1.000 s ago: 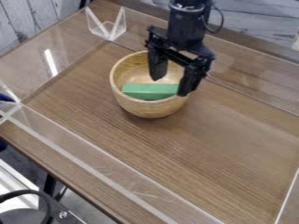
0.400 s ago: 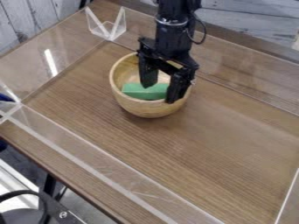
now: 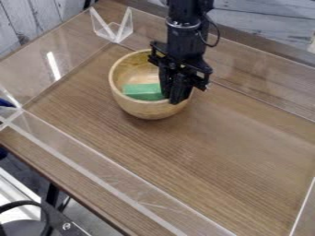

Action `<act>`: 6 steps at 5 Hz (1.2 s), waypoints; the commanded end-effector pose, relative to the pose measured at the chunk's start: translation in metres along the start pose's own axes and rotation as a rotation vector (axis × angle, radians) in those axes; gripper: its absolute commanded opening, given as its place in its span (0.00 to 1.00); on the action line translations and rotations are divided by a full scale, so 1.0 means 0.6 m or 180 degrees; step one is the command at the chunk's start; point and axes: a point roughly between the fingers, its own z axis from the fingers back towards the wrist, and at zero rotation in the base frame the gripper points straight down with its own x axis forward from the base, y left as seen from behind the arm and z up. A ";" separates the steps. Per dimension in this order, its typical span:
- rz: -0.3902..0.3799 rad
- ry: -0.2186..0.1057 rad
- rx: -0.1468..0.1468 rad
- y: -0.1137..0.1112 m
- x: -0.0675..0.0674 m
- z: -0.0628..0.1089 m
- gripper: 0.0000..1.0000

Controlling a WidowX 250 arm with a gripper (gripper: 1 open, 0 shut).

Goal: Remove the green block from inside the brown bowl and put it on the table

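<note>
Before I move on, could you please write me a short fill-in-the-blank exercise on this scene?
The rectangular block in the wooden bowl is coloured ____.
The black gripper reaches down into the bowl from ____.
The wood-grain tabletop under the bowl is coloured ____.
Missing words: green; above; brown.

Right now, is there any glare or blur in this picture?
In the camera view, a bright streak of glare sits on the clear wall at left; the gripper is dark, its fingers hard to tell apart; the whole view is slightly soft, though the bowl's outline stays readable.
</note>
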 end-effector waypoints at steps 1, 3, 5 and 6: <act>0.0048 -0.0044 -0.0026 0.024 0.003 -0.009 0.00; -0.0057 0.0031 -0.0094 0.025 0.018 -0.046 0.00; -0.0119 0.0080 -0.0152 0.013 0.019 -0.067 0.00; -0.0144 0.0107 -0.0179 0.008 0.021 -0.077 0.00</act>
